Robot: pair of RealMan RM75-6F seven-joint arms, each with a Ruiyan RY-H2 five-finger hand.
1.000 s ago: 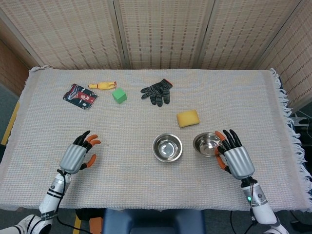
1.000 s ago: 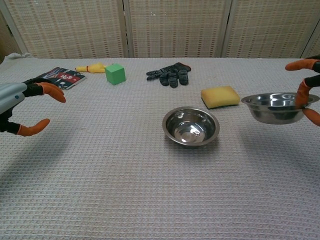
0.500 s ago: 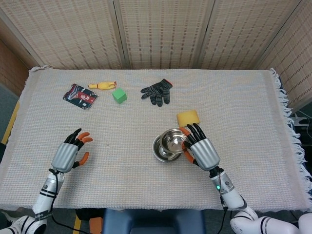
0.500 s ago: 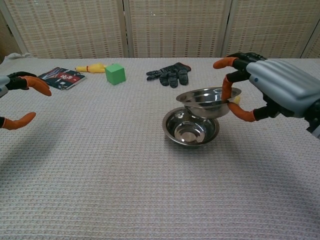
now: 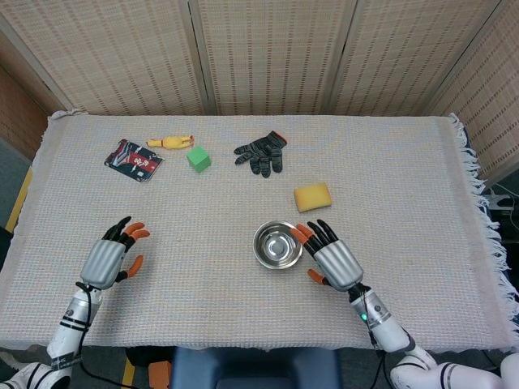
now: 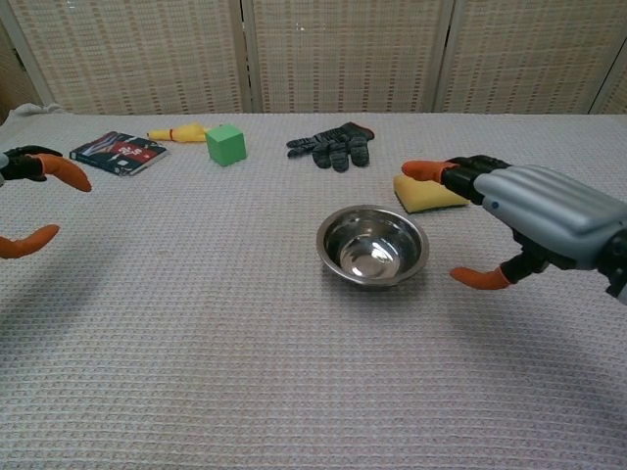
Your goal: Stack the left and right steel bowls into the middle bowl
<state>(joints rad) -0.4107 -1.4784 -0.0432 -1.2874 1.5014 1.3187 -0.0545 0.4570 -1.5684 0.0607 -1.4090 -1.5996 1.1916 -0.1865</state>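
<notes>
Bowls (image 5: 278, 244) sit nested at the lower middle of the frame on the tabletop (image 5: 243, 194); half a second ago the right hand (image 5: 332, 258) held one steel bowl tilted over the other, and now that bowl has dropped inside and the pair reads as a single rim in both views (image 6: 372, 245). The right hand has let go and drawn back just right of the stack, its fingers (image 6: 423, 170) spread wide and holding nothing, close beside the rim but apart from it. The left hand (image 5: 108, 258) sits at the lower left, slightly farther left in the frame than before, fingers (image 6: 59, 172) apart and empty. Inside the stacked bowls only shiny steel shows; whether two or three bowls are nested there cannot be told.

Farther up the frame lie a yellow sponge (image 5: 312, 196) above and right of the stack, a black glove (image 5: 261, 152) at upper middle, and at upper left a green cube (image 5: 198, 159), a yellow toy (image 5: 169, 142) and a dark packet (image 5: 134, 160).
</notes>
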